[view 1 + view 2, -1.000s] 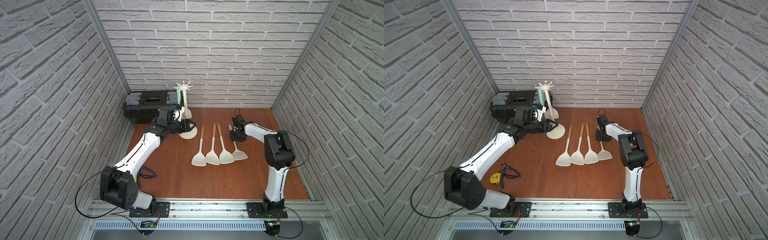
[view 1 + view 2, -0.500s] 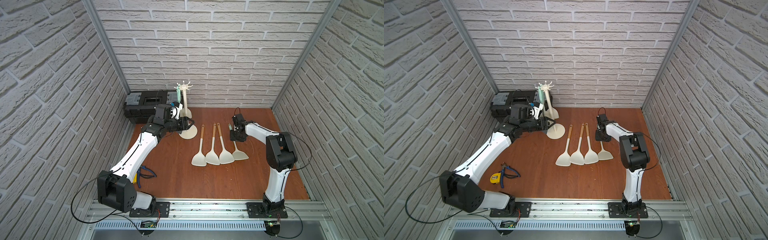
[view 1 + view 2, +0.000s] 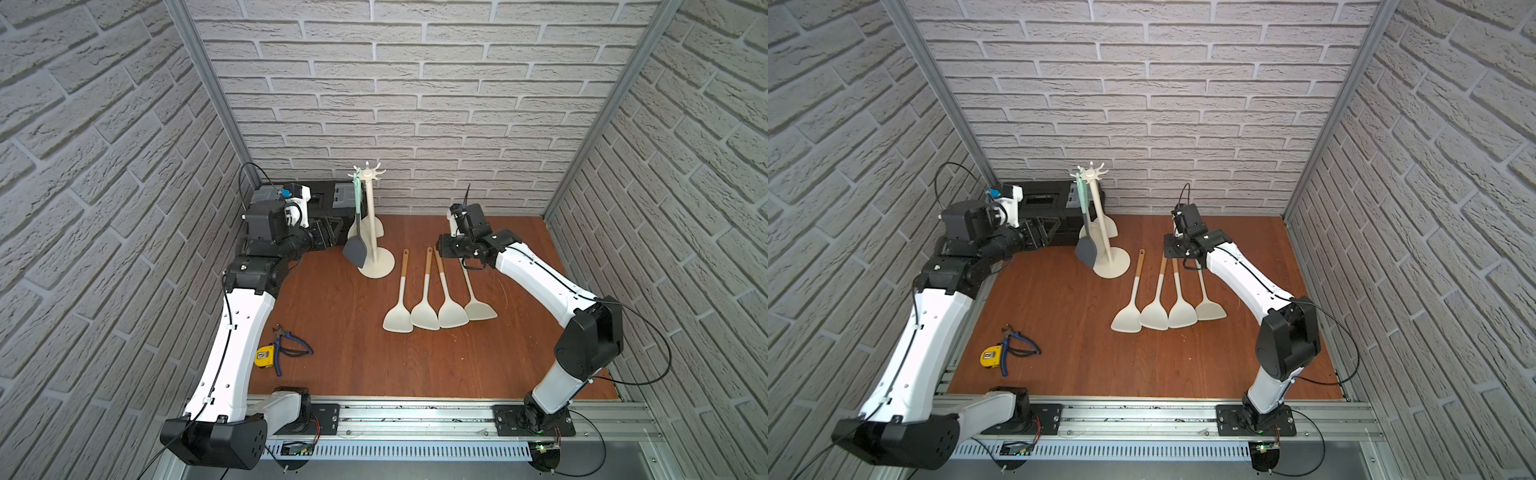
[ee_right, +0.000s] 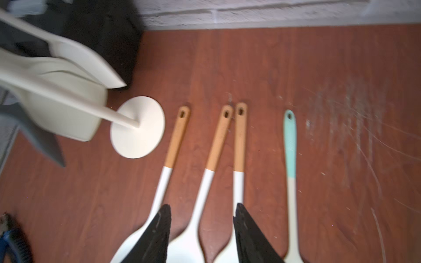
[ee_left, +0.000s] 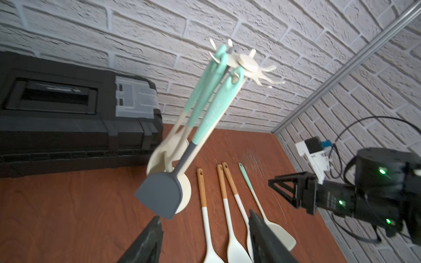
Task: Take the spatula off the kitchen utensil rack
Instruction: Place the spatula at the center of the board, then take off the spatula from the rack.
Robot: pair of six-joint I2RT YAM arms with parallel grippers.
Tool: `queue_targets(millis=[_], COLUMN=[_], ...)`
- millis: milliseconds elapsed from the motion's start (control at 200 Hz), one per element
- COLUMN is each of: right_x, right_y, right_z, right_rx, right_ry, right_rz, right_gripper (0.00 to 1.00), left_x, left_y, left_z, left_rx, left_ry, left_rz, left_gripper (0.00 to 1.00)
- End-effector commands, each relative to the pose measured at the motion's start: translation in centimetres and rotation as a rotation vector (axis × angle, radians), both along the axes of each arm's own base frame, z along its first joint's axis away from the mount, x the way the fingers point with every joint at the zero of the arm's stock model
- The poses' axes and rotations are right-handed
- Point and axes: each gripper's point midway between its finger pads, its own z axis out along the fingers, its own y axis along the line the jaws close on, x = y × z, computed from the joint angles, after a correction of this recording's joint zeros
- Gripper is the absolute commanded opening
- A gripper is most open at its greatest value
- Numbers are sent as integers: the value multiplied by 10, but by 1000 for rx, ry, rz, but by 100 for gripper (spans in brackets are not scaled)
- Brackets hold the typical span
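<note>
Pulled back toward 9 o'clock since a second ago, the left gripper (image 5: 204, 216) no longer crowds the rack's pole, and the right arm has lifted clearly.

The grey-bladed spatula with a mint-green handle (image 3: 354, 251) hangs by its handle hole from a hook on the 9 o'clock side of the tall cream kitchen utensil rack (image 3: 371, 232). Its blade hangs low beside the round disc base. Two cream-bladed utensils with mint handles (image 5: 157, 159) hang just behind it. The rack stands at 12 o'clock on the reddish-brown wooden table (image 3: 340, 357).

The left gripper's jaws are parted and empty, facing the blade from 9 o'clock. The right gripper (image 4: 201, 214), at 3 o'clock of the rack, is likewise parted and empty. It hovers over the handles of four cream spatulas lying in a fan (image 3: 424, 320) at 5 o'clock of the base. A black plastic toolbox (image 5: 57, 118) sits at 10 o'clock of the rack. Blue-handled pliers (image 3: 291, 347) and a yellow tape measure (image 3: 264, 356) lie at 7 o'clock.

The step in hand looks like the approach to the grasp. Better to take the firm mint handle than the blade and close squarely across it. Then lift until the hole clears the hook tip and draw out toward 9 o'clock. Go slowly: the slim stand may tip, and the neighbouring utensils may swing.
</note>
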Motion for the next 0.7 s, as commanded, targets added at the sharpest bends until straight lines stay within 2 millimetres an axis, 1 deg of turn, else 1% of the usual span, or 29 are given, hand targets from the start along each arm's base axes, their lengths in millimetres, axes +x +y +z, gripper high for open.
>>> queue_targets(millis=[0,60,145,200,235,250,265,270,275,290,430,565,695], right_x=[11,16,23,30,35,36,37,40,41,45,66,77,85], right_y=[54,77,109,122,129,131,132,134,135,137,144,156,167], right_z=[34,43,54,61,62,65,72,64,61,58,62,65,57], right_rx=[64,83,100,103,102,106,113,106,103,101,111,120,118], right_ry=[-137,-161,-197,-222,-231,-238,-252,-241,-236,-237,-306,-374,-406], right_rz=[108,141,184,189,187,185,183,181,181,176,140,173,214], right_gripper=[47,46,46,45,45,45,46,46,46,45,44,42,42], left_x=[14,21,34,44,51,53,56,57,58,60,80,97,111], left_y=[3,-5,-11,-15,-16,-17,-18,-18,-18,-19,-32,-44,-54], left_z=[6,10,12,12,10,10,8,7,7,5,-6,-14,-20], left_rx=[19,6,-1,7,15,21,26,28,30,36,114,151,161], left_ry=[-22,-33,-55,-71,-69,-71,-69,-67,-66,-64,-83,-115,-133], left_rz=[-16,-68,-102,-128,-137,-143,-148,-150,-151,-156,-206,-252,-289], left_gripper=[62,61,59,57,56,56,55,56,56,55,53,49,45])
